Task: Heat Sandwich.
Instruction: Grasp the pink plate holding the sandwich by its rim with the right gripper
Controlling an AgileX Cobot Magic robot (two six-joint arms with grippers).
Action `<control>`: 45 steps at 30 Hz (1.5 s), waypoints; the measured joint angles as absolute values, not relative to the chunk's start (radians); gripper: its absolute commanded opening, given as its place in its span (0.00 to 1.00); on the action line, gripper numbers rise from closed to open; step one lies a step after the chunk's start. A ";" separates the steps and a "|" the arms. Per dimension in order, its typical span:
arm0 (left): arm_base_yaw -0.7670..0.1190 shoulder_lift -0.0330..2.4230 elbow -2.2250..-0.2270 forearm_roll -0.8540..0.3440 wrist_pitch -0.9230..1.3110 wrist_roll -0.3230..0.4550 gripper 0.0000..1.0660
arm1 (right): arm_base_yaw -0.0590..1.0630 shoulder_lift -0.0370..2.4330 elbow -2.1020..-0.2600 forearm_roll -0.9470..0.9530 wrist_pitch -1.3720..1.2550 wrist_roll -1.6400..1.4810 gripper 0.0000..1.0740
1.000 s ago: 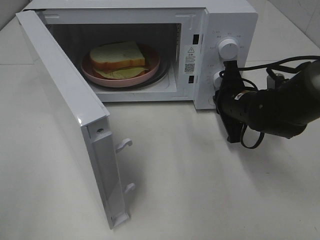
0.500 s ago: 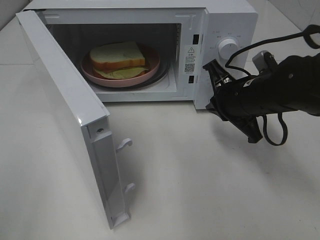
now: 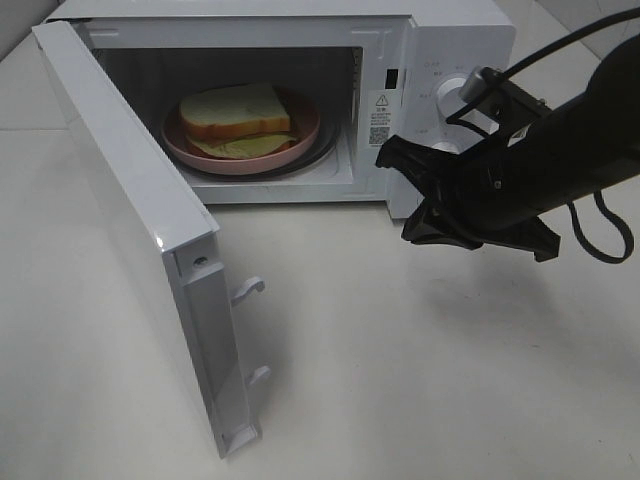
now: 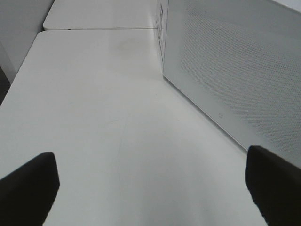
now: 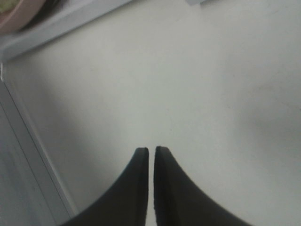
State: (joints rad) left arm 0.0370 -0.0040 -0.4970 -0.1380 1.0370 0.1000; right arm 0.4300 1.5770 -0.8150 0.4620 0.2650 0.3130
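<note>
Microwave [image 3: 250, 30], white, door [image 3: 130, 220] swung open. R gripper [image 5: 151, 151]: near control panel [image 3: 440, 50], tips nearly together w/ thin slit, grasping nothing. L gripper [image 4: 150, 188]: spread wide, empty, over table [image 4: 94, 117]. Pink plate [image 3: 300, 135] inside cavity. Sandwich [image 3: 235, 108] on plate.

Soft, even light from above. Worktop [image 3: 400, 380] in front of the microwave [image 3: 450, 40] is bright, no glare; cavity is dimmer. Faint shadow beside its door [image 3: 130, 200]. Right wrist view is blurry; my jaws out of focus in both.
</note>
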 measured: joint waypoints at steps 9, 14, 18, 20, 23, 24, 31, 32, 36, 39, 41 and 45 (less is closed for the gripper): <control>0.037 -0.004 -0.497 -0.138 1.037 0.100 0.97 | 0.430 1.572 -0.947 0.233 0.596 0.263 0.11; 0.037 -0.004 -0.497 -0.138 1.037 0.100 0.97 | 0.430 1.571 -1.006 0.195 0.734 0.076 0.11; 0.037 -0.004 -0.497 -0.138 1.037 0.099 0.97 | 0.430 1.571 -1.031 0.189 0.803 -0.069 0.11; 0.037 -0.004 -0.497 -0.138 1.037 0.099 0.97 | 0.430 1.571 -1.048 0.185 0.855 -0.220 0.11; 0.037 -0.004 -0.497 -0.138 1.037 0.099 0.97 | 0.430 1.571 -1.055 0.182 0.880 -0.316 0.12; 0.037 -0.004 -0.497 -0.138 1.037 0.099 0.97 | 0.430 1.571 -1.058 0.178 0.890 -0.423 0.12; 0.037 -0.004 -0.497 -0.138 1.037 0.099 0.97 | 0.430 1.571 -1.058 0.172 0.924 -0.788 0.12; 0.037 -0.004 -0.497 -0.138 1.037 0.099 0.97 | 0.430 1.571 -1.058 0.172 0.924 -0.788 0.12; 0.037 -0.004 -0.497 -0.138 1.037 0.099 0.97 | 0.430 1.571 -1.058 0.156 0.942 -1.001 0.13; 0.037 -0.004 -0.497 -0.138 1.037 0.099 0.97 | 0.430 1.571 -1.058 0.124 0.945 -1.122 0.14; 0.037 -0.004 -0.497 -0.138 1.037 0.099 0.97 | 0.430 1.571 -1.058 0.083 0.946 -1.207 0.15; 0.037 -0.004 -0.497 -0.138 1.037 0.099 0.97 | 0.430 1.571 -1.058 0.049 0.946 -1.239 0.18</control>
